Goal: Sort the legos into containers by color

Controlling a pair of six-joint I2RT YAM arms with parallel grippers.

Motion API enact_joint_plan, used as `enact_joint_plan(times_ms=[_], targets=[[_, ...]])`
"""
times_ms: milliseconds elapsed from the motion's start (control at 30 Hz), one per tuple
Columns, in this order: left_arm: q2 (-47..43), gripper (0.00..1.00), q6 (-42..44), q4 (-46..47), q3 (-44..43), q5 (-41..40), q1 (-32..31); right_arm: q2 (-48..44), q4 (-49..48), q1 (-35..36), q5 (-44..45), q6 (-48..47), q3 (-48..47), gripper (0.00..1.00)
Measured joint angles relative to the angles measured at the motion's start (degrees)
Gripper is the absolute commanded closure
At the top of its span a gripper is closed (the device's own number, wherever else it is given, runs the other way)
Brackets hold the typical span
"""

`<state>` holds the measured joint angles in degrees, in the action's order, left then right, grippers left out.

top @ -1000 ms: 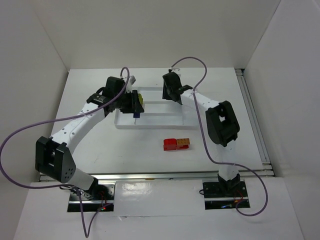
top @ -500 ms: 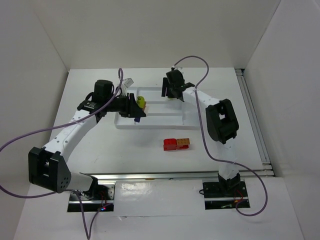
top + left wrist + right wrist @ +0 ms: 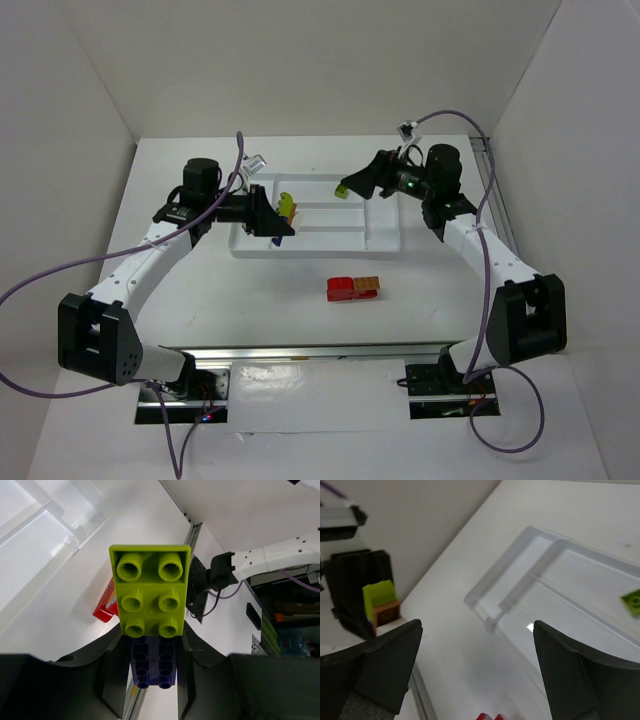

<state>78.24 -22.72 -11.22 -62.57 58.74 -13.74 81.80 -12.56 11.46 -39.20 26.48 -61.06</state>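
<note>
My left gripper (image 3: 270, 215) hovers over the left end of the white tray (image 3: 385, 245), shut on a snapped stack of legos. In the left wrist view its jaws (image 3: 152, 652) clamp the purple brick (image 3: 152, 667), and the lime green brick (image 3: 150, 587) sticks out past them. My right gripper (image 3: 362, 184) is over the tray's back right part, open and holding nothing (image 3: 477, 665). A small lime green brick (image 3: 342, 190) lies in a tray compartment (image 3: 632, 602). A red brick (image 3: 340, 289) joined to an orange one (image 3: 366, 285) rests on the table in front of the tray.
White walls enclose the table on three sides. A metal rail (image 3: 505, 240) runs along the right edge. Both arm bases (image 3: 180, 385) sit at the near edge. Purple cables (image 3: 60, 270) loop beside the arms.
The right gripper opened wide and its arm swung out to the right, leaving a lime green brick in the tray. The left gripper kept its stack and turned and rose slightly.
</note>
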Motion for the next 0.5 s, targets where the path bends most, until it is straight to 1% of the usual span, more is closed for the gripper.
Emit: enact_joint_plan(times_ms=[67, 233, 500], targets=[[0.0, 1.00, -0.2, 0.8, 0.0, 0.7, 0.0, 0.0, -3.4, 1.5, -5.5, 1.1, 0.7, 0.01], [0.0, 1.00, -0.4, 2.6, 0.0, 2.8, 0.1, 0.3, -8.1, 5.7, -13.6, 3.8, 4.1, 0.01], [0.0, 1.00, -1.7, 4.0, 0.0, 4.5, 0.1, 5.0, -12.9, 12.5, -20.2, 3.9, 2.7, 0.01]])
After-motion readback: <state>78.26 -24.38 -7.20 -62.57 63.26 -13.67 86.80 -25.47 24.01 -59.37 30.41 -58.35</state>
